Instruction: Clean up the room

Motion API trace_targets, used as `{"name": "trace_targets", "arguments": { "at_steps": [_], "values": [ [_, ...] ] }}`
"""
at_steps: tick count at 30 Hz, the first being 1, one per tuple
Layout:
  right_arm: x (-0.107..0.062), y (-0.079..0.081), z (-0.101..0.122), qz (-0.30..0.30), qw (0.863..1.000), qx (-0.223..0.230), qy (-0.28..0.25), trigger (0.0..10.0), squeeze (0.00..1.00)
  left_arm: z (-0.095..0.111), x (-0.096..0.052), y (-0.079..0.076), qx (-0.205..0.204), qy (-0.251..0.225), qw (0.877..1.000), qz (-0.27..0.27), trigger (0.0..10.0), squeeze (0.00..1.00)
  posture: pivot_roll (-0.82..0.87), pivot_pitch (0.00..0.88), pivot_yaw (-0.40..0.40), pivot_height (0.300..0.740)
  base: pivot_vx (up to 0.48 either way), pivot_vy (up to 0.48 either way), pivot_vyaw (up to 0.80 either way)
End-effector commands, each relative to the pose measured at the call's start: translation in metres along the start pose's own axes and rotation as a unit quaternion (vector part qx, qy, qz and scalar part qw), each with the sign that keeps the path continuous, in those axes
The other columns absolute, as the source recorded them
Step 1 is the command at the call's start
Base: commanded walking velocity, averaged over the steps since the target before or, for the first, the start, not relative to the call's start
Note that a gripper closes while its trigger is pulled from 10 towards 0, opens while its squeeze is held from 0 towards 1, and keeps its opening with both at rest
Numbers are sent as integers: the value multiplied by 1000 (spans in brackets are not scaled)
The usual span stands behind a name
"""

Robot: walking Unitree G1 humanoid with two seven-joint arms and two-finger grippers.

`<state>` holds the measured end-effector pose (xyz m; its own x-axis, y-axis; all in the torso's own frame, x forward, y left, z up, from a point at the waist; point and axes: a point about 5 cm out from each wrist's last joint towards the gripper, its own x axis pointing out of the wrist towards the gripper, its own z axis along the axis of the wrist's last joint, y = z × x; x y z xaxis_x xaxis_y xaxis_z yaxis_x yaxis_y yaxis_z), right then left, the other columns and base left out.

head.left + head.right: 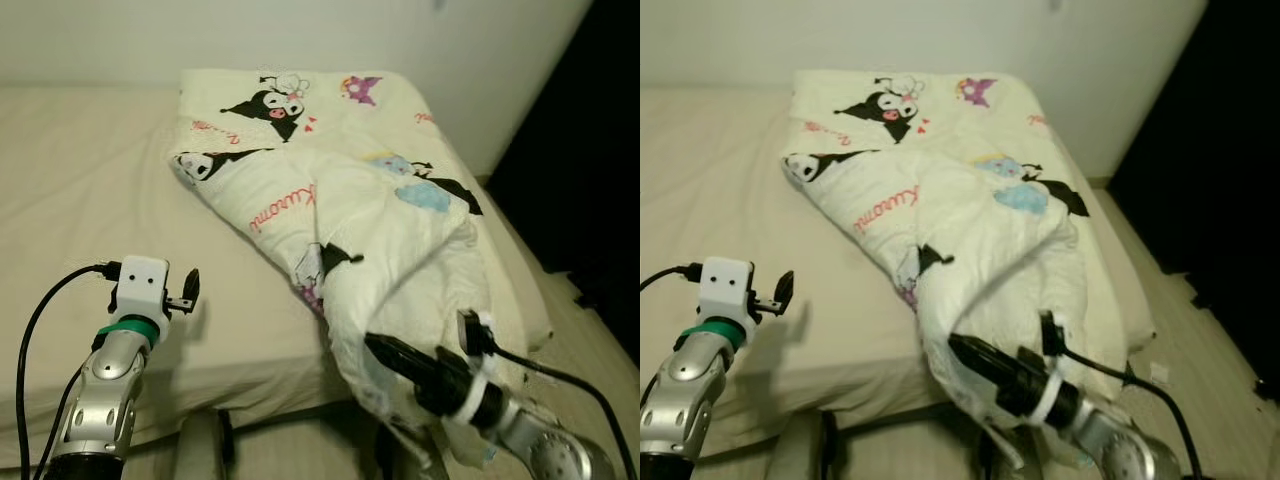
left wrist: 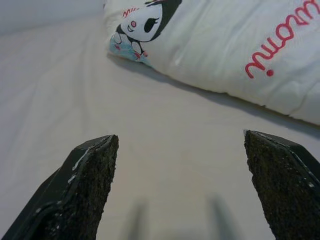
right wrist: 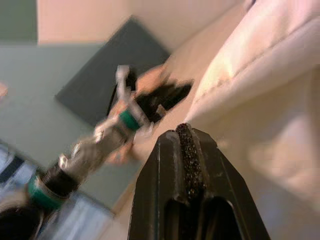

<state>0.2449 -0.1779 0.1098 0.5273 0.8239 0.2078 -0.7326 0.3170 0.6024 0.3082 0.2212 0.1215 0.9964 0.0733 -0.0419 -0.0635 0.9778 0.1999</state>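
A white quilt (image 1: 340,190) printed with cartoon figures and red lettering lies rumpled over the right half of the bed (image 1: 90,190). Its near corner hangs over the bed's front edge. My right gripper (image 1: 372,345) is low at that corner, fingers shut, with the quilt's edge (image 3: 240,85) meeting the tips of the gripper (image 3: 185,131). My left gripper (image 1: 186,293) is raised over the bare cream sheet at the front left. It is open, its fingers (image 2: 90,170) wide apart with nothing between them, pointing toward the quilt's left fold (image 2: 225,45).
The bed reaches back to a pale wall (image 1: 300,35). A dark opening (image 1: 590,150) and a strip of light floor (image 1: 590,320) lie to the right of the bed. Black cables trail from both wrists. My left arm (image 3: 100,145) shows in the right wrist view.
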Motion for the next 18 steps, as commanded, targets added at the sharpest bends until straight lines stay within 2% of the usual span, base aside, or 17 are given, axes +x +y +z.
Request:
{"name": "trace_targets", "arguments": {
  "at_steps": [1, 2, 6, 7, 8, 11, 14, 17, 18],
  "values": [
    [-10, -3, 24, -23, 997, 1, -69, 10000, 0, -3, 1, -1, -2, 4, 1000, -4, 10000, 0, 129, 0, -3, 556, 0, 0, 0],
    [-13, -3, 38, -30, 994, 0, -106, 10000, 0, -1, 3, -2, -2, 2, 1000, -5, 10000, 0, 124, 0, 0, 556, 0, 0, 0],
    [-15, -2, 46, -34, 991, -1, -127, 10000, 0, 0, 3, -2, -2, 0, 1000, -6, 10000, 0, 124, 0, 0, 556, 0, 0, 0],
    [-17, -5, 58, -47, 987, -9, -151, 10000, 0, 0, 5, -2, -2, -1, 1000, -7, 10000, 0, 125, 0, -4, 556, 0, 0, 0],
    [-17, -5, 58, -47, 987, -9, -151, 10000, 0, 0, 5, -2, -2, -1, 1000, -7, 10000, 0, 125, 0, -4, 556, 0, 0, 0],
    [-25, -27, 87, -119, 970, -24, -210, 10000, 0, 2, 8, -1, -5, -3, 1000, -2, 10000, 0, 132, 0, -9, 556, 0, 0, 0],
    [-29, -34, 94, -146, 963, -29, -224, 10000, 0, 2, 8, -1, -6, -4, 1000, -2, 10000, 0, 134, 0, -10, 556, 0, 0, 0],
    [-37, -54, 107, -238, 939, -37, -247, 10000, 0, 1, 8, 0, -6, -4, 1000, 0, 10000, 0, 133, 0, -15, 556, 0, 0, 0],
    [-37, -54, 107, -238, 939, -37, -247, 10000, 0, 1, 8, 0, -6, -4, 1000, 0, 10000, 0, 133, 0, -15, 556, 0, 0, 0]
  ]
}}
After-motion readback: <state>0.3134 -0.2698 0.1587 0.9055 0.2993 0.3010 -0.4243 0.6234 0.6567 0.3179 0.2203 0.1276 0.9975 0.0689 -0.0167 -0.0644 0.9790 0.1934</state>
